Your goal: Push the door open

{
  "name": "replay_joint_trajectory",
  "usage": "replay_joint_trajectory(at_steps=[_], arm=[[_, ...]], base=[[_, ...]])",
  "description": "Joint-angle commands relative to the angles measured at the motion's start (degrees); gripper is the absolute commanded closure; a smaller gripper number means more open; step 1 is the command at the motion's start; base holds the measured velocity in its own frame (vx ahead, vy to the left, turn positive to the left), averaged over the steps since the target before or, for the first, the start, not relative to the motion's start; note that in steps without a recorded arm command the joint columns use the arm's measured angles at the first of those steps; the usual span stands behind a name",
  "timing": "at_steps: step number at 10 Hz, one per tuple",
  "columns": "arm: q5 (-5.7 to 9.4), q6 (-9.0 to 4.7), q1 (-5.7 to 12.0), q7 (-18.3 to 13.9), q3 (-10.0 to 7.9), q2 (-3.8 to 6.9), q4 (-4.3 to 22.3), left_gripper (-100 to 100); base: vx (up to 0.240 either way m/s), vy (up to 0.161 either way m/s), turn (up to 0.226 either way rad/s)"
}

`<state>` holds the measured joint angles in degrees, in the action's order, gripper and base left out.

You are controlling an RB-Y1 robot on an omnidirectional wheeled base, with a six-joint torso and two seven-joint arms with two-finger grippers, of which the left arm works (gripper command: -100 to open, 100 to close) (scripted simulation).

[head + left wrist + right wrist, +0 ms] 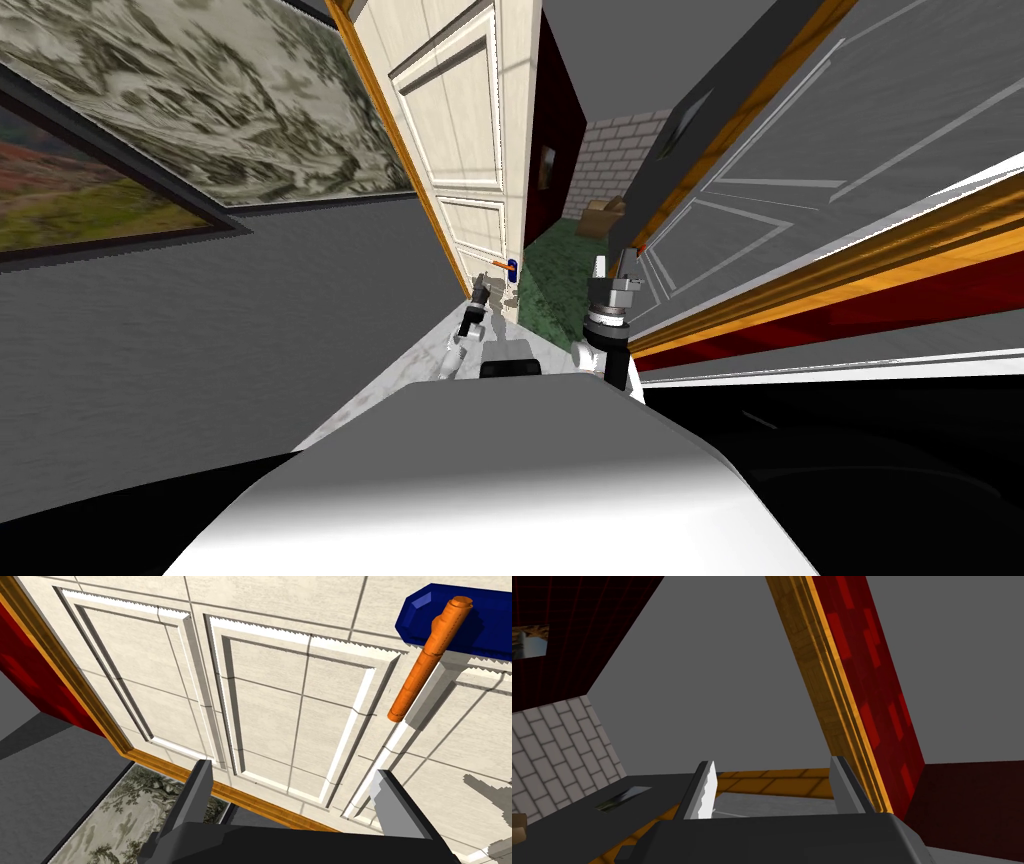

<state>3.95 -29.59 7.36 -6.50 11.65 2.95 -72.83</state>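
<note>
A cream panelled door (465, 130) stands ajar ahead of me, its free edge toward the middle. An orange lever handle (501, 263) sits on a blue plate (512, 267) near that edge. My left gripper (480, 292) is just short of the door face, below and beside the handle. In the left wrist view the door (295, 691) is close in front of the left gripper (295, 796), which is open and holds nothing. The orange handle (425, 666) and blue plate (492, 631) lie off to one side of its fingers. My right gripper (621, 278) is open by the doorway.
Past the door's edge a green floor (553, 268) leads to a brick wall and a cardboard box (604, 216). A grey panelled door (800, 180) with an orange frame (850, 270) runs along my right. A large framed picture (200, 110) hangs on the grey left wall.
</note>
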Motion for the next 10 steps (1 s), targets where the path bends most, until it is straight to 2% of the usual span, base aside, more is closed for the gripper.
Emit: replay_joint_trajectory(at_steps=[1,2,3,4,5,6,7,9,10], arm=[[0.02,-0.19,1.20,-0.20,0.08,0.06,2.44,-100],[-0.08,0.00,2.79,-0.29,0.46,-0.04,4.13,-100],[-0.08,0.00,2.79,-0.29,0.46,-0.04,4.97,-100],[-0.18,0.18,4.29,-0.37,0.83,-0.18,6.50,-100],[-0.18,0.18,4.29,-0.37,0.83,-0.18,7.36,-100],[-0.27,0.35,5.78,-0.45,1.19,-0.32,9.21,-100],[-0.27,0.35,5.78,-0.45,1.19,-0.32,9.74,-100],[-0.45,0.70,8.69,-0.60,1.90,-0.62,13.53,-100],[-0.45,0.70,8.69,-0.60,1.90,-0.62,14.36,-100]], base=[[0.032,0.054,-0.046],[0.034,0.057,-0.095],[0.023,0.054,-0.043],[0.021,0.062,-0.077],[0.029,0.052,-0.048],[0.041,0.057,-0.078],[0.031,0.056,-0.043],[0.034,0.086,-0.098],[0.036,0.086,-0.050]])
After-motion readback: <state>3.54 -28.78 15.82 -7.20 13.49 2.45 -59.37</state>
